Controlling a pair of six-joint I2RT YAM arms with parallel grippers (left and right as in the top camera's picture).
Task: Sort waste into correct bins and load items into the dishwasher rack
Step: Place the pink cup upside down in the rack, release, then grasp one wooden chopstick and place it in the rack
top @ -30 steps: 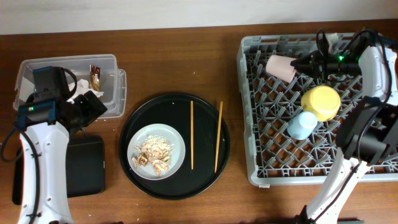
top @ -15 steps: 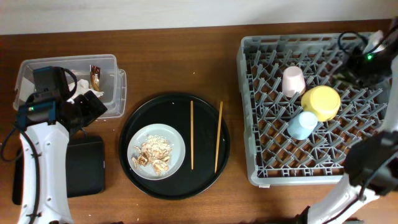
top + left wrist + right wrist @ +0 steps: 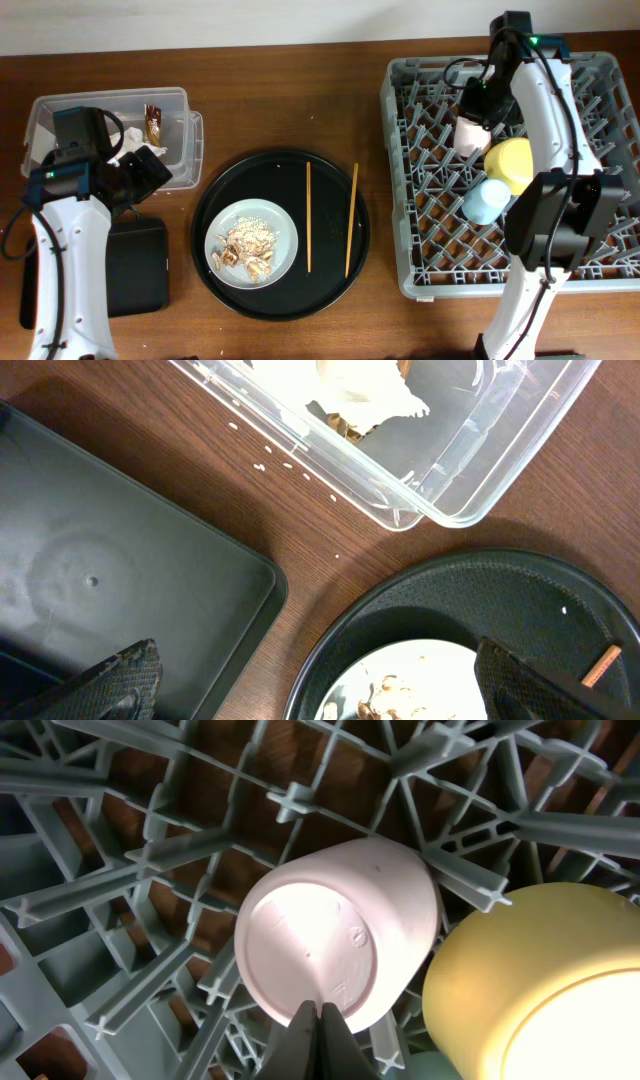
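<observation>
The grey dishwasher rack (image 3: 420, 270) on the right holds the pale pink cup (image 3: 470, 137), upside down, beside the yellow bowl (image 3: 520, 165) and the light-blue cup (image 3: 485, 201). My right gripper (image 3: 474, 108) is shut and empty just above the pink cup (image 3: 340, 940), with its fingertips (image 3: 320, 1032) over the cup's base. My left gripper (image 3: 152, 172) is open and empty (image 3: 325, 690) between the clear tub (image 3: 60, 105) and the flat black tray (image 3: 138, 265). The tub holds white tissue (image 3: 135, 147) and the wrapper (image 3: 152, 122). The grey plate (image 3: 285, 245) carries food scraps (image 3: 248, 248).
The plate sits on a large round black tray (image 3: 330, 290) with two wooden chopsticks (image 3: 308, 215) beside it. A few crumbs lie on the wood by the tub (image 3: 270, 455). The yellow bowl (image 3: 540, 980) is close to the right of my right fingers.
The pink cup went from lying on its side to standing upside down in the rack. My right arm swung off to the far right, then back over the cup. The left arm stayed still.
</observation>
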